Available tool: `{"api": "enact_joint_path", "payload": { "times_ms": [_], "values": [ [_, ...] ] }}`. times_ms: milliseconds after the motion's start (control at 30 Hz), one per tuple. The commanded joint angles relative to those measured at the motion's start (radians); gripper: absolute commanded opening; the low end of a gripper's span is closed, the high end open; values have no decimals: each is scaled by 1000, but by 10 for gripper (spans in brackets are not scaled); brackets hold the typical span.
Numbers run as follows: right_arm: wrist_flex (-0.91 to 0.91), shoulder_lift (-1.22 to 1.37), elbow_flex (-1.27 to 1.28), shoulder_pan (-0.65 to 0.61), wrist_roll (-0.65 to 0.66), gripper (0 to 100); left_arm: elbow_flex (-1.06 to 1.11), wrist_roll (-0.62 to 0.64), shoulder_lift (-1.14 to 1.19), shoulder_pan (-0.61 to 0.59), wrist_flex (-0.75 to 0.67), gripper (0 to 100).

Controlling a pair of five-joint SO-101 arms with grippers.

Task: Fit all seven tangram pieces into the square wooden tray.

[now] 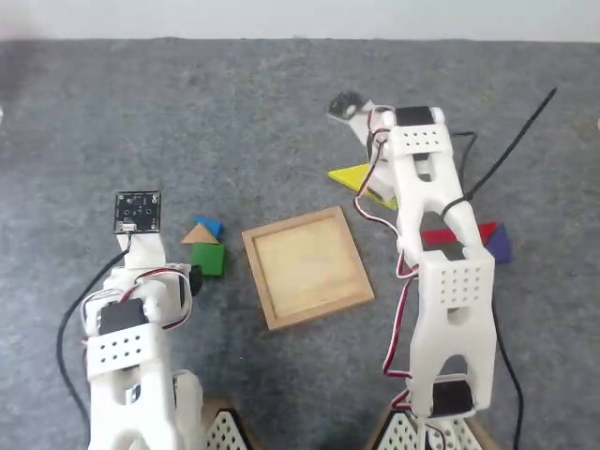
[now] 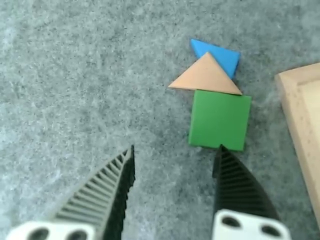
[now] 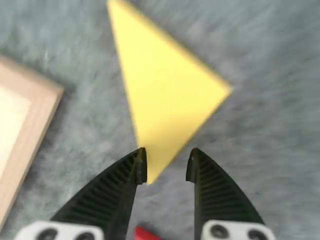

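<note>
The square wooden tray lies mid-table with nothing in it. To its left sit a green square, a tan triangle and a blue piece. My left gripper stands open just short of the green square, one fingertip at its near edge. A yellow triangle lies beyond the tray's far right corner. My right gripper is open low over the carpet, a corner of the yellow triangle between its fingers.
A red piece and a purple piece lie right of the tray, partly under the right arm. The tray's rim is close beside the green square. Grey carpet covers the table.
</note>
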Motion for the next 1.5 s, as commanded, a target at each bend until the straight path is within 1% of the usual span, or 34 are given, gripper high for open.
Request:
{"api": "enact_joint_path", "payload": {
  "times_ms": [0,33,100,167,233,300,367,433,567,667,733,800,1000,1167,1233,1333,1467],
  "values": [
    [-64,-91,-20,-39,-20,230,-5,-9,-28,-2,-18,250],
    [-73,-91,-20,-41,-37,270,-5,-9,-28,-2,-18,250],
    [-140,-90,-21,-45,-127,341,-5,-9,-28,-3,-18,250],
    [-240,-82,-20,-39,-295,374,-5,-9,-28,-2,-18,250],
    [-305,-59,-20,-47,-405,346,-5,-9,-28,-2,-18,250],
    [-343,-44,-20,-70,-442,277,-5,-9,-28,-2,-18,250],
    [-392,-24,-20,-81,-457,207,-5,-9,-28,-2,-18,250],
    [-410,-5,-20,-82,-457,167,-5,-9,-28,-2,-18,250],
    [-367,33,-20,-76,-457,186,-5,-9,-28,-3,-18,250],
    [-263,47,-20,-56,-457,180,-5,-9,-28,-3,-18,250],
    [-194,42,-20,-45,-459,154,-5,-9,-28,-3,-18,250],
    [-137,27,-20,-27,-491,133,-5,-9,-28,-3,-18,250],
    [-50,-25,-20,44,-571,134,-5,-9,-28,-2,-18,250],
    [28,-45,-17,64,-585,136,-5,-11,-28,-2,-18,250],
    [-10,-65,-17,51,-588,137,-5,-11,-28,-2,-18,250],
    [-111,-110,-18,-1,-591,138,-5,-11,-26,-2,-18,250],
    [-254,-105,-18,-67,-646,138,-5,-9,-26,-2,-18,250]
  ]
}}
